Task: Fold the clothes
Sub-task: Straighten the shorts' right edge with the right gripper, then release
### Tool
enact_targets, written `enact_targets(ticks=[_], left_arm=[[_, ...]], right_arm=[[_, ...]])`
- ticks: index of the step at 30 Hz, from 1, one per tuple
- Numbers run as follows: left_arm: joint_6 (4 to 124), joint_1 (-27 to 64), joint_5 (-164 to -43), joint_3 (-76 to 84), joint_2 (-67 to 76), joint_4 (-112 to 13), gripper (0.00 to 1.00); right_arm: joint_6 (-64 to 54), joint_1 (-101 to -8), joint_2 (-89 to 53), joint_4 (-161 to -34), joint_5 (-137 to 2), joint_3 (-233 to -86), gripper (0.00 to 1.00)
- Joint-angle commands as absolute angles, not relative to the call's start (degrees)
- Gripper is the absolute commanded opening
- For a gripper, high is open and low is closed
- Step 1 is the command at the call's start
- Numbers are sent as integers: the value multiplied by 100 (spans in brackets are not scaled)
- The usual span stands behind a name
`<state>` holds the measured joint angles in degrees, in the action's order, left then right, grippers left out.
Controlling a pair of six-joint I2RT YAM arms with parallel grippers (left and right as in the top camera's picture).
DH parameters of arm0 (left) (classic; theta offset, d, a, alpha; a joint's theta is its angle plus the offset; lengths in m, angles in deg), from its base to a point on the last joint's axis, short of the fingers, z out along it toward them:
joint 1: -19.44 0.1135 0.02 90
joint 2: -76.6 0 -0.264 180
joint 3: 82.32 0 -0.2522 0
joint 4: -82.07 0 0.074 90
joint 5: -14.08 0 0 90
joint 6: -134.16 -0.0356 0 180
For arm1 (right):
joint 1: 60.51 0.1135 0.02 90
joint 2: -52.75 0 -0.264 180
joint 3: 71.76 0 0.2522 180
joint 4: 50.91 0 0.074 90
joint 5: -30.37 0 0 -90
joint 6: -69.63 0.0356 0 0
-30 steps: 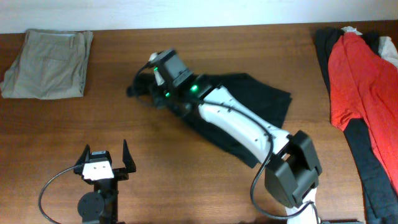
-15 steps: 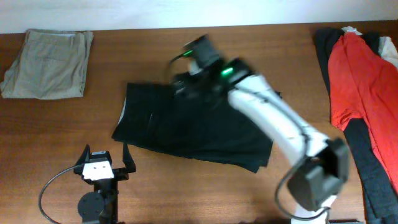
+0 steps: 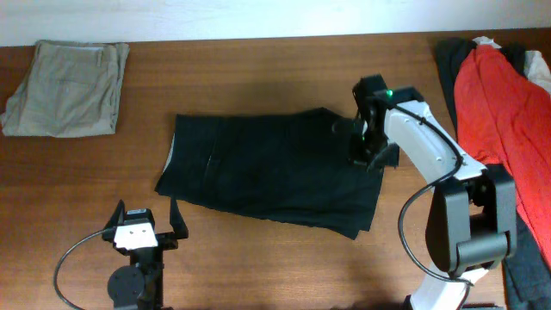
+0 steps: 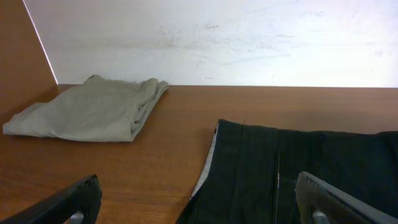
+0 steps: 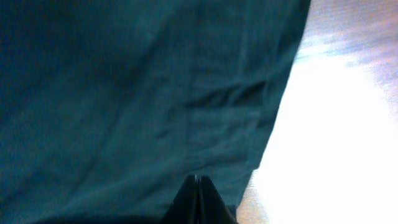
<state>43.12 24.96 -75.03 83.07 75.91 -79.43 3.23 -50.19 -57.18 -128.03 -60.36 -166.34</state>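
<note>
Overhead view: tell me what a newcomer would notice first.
A black garment lies spread flat at the centre of the table, with the right claw shut at its right edge. A bright red garment lies at the table's right end, and a folded khaki garment sits at the far left corner.

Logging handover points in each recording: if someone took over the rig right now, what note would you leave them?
Left gripper: open, holding nothing, near the table's front edge.
Right gripper: fingers shut, at the right edge of the black garment; whether it pinches cloth cannot be told.
Black garment: spread flat mid-table, not yet folded.
Done: the khaki garment lies folded at the far left corner.
Left: fold the black garment, then work through the pile of red and dark clothes at the right edge.
</note>
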Motion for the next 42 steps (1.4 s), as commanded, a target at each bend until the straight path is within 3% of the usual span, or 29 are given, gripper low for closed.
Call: enact_targets(ticks=[1,11,27,42], left_arm=[[4327,2483,-7503,8338,7620,-7937,99],[4327,2483,-7503,8338,7620,-7937,99],[4327,2483,-7503,8338,7620,-7937,99],[4327,2483,-7503,8338,7620,-7937,99]], right_arm=[[416,-5040,-5724,-12224,-6434,-15915,4],[910,-5047,-5724,-10888,-6366,-15207,4],[884,-5338,-5729,-9966,-5997,-14719,4],[532,-5646,-5729,-7634,-5726,-14724,4]])
